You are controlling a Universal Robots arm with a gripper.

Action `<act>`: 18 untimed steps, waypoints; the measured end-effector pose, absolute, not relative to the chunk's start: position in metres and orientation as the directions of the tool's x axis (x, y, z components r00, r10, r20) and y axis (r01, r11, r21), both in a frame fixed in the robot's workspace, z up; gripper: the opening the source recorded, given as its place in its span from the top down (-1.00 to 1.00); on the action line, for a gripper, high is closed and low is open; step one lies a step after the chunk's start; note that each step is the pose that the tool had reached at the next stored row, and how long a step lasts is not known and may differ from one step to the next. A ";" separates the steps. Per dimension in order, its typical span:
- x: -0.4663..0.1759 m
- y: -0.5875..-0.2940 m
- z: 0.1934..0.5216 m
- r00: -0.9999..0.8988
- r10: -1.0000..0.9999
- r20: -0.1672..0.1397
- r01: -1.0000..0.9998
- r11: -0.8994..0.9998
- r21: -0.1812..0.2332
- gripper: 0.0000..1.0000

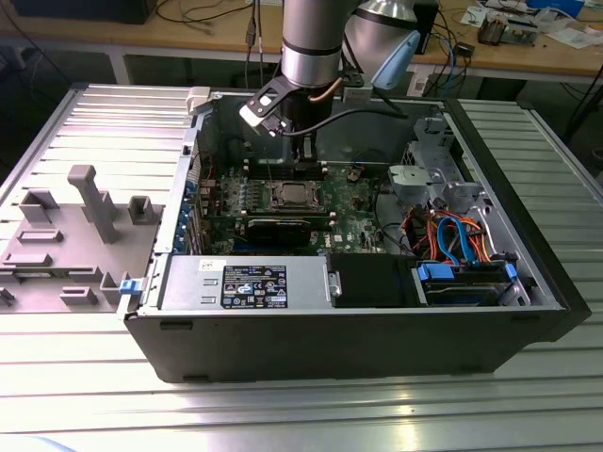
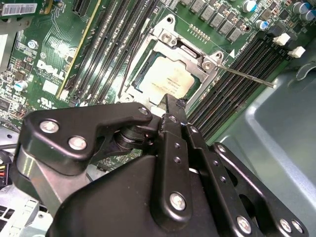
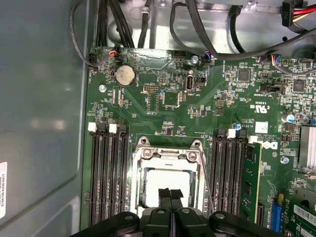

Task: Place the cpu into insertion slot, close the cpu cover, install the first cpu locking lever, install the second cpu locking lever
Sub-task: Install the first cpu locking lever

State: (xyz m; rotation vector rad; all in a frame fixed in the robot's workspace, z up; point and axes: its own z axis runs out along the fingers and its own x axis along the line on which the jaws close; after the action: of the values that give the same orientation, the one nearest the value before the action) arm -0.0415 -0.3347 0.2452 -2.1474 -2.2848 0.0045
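From my station I see the arm's black gripper (image 3: pixel 170 194) hanging inside the open black tower case (image 1: pixel 330 348), which lies on its side on the ribbed metal table (image 1: pixel 283 414). Its fingers (image 3: pixel 164 195) are clenched tip against tip with nothing between them. They are poised just over the cpu (image 3: pixel 157 178), the flat square chip with the dull silver top; I cannot tell whether they touch it. The chip lies in the insertion slot (image 2: pixel 165 33), the silver-rimmed square socket in the green motherboard (image 3: pixel 163 113). The cpu cover (image 3: pixel 165 166), a thin silver frame plate with a large window, lies down around the chip so its top shows through.

In the second wrist view a thin steel wire lever (image 2: pixel 247 76) sticks out from a socket corner over the long black memory slots (image 2: pixel 232 96) (it looks unlatched to me, though I can't be sure). Those slots flank the socket closely on both sides, and a green memory module (image 3: pixel 252 182) stands in one of them. A round silver coin battery (image 3: pixel 125 75) sits well apart from the socket, near black cables (image 3: pixel 121 22) at the board's edge.

In the exterior view a silver power supply box (image 1: pixel 245 282) lines the near side of the case. A blue drive bay (image 1: pixel 462 278) and orange and blue cables (image 1: pixel 448 235) crowd the case toward the exterior view's right. A grey moulded fixture tray (image 1: pixel 66 235) lies on the table at the exterior view's left.
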 end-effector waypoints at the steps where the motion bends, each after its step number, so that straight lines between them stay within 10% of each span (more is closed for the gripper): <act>1: -0.041 -0.335 0.245 -0.067 0.998 0.002 0.998 0.067 -0.006 0.79; 18: -0.041 -0.335 0.245 -0.389 0.921 0.002 0.921 0.389 -0.006 0.79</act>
State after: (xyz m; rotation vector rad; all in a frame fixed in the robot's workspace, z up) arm -0.0415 -0.3347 0.2452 -1.7333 -2.6136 0.0060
